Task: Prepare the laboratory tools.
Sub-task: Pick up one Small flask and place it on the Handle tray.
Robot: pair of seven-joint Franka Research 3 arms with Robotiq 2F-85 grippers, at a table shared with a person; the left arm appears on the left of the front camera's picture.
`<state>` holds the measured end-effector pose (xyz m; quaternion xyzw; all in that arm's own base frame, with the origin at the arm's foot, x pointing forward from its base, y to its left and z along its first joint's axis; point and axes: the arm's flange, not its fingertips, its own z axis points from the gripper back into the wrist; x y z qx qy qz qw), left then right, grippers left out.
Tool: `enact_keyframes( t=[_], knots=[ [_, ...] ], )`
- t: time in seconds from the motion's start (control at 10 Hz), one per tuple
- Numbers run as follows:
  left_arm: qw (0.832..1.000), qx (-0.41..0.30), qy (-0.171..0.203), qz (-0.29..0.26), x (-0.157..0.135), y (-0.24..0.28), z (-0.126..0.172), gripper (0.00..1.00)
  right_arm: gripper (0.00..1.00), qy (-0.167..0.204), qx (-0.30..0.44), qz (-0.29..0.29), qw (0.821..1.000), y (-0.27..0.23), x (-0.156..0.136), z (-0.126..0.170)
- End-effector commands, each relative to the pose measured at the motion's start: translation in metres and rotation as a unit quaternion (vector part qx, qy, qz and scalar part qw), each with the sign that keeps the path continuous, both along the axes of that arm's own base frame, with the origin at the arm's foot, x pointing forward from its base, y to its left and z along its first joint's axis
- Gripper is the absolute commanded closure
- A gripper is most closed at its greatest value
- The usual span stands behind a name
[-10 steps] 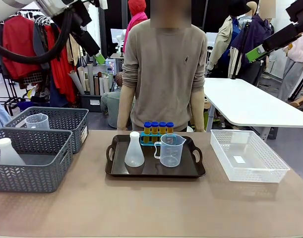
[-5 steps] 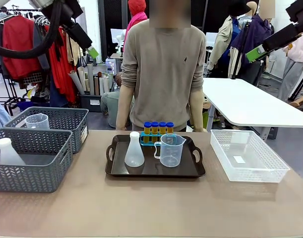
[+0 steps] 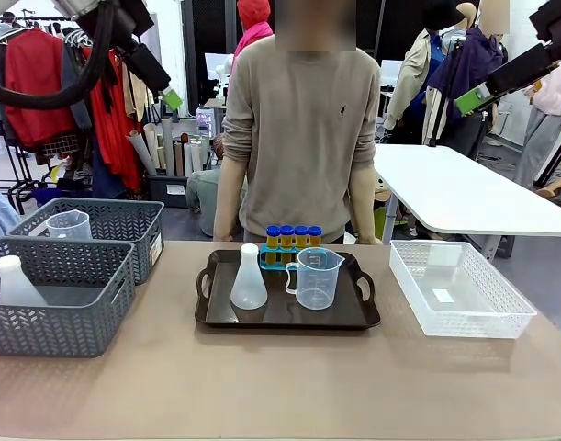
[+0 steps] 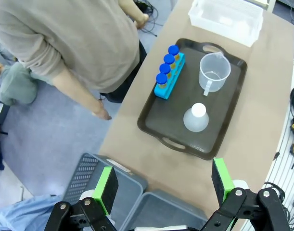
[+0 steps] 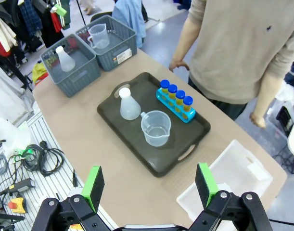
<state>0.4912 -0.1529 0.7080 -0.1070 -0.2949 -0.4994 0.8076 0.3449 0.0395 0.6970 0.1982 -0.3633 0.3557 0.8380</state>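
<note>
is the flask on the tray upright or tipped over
Upright: the flask stands on its wide base on the tray, white cap at top.

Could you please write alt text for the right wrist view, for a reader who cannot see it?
A black handled tray on a tan table holds a white conical flask, a clear measuring beaker and a blue rack of four blue-capped amber tubes. The right pincer hangs open above, a person stands beyond, and two grey mesh baskets sit at one end.
</note>
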Motion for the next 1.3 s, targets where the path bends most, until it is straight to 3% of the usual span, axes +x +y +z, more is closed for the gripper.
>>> enact_keyframes(
  t=[0.0, 1.2],
  knots=[
    [1.0, -0.002, -0.004, 0.002, -0.0006, 0.0013, 0.0013, 0.0, 0.0, 0.0, 0.003, 0.003, 1.0, -0.0001, -0.0001, 0.0003],
    [1.0, -0.002, -0.004, 0.002, -0.0006, 0.0013, 0.0013, 0.0, 0.0, 0.0, 0.003, 0.003, 1.0, -0.0001, -0.0001, 0.0003]
  ],
)
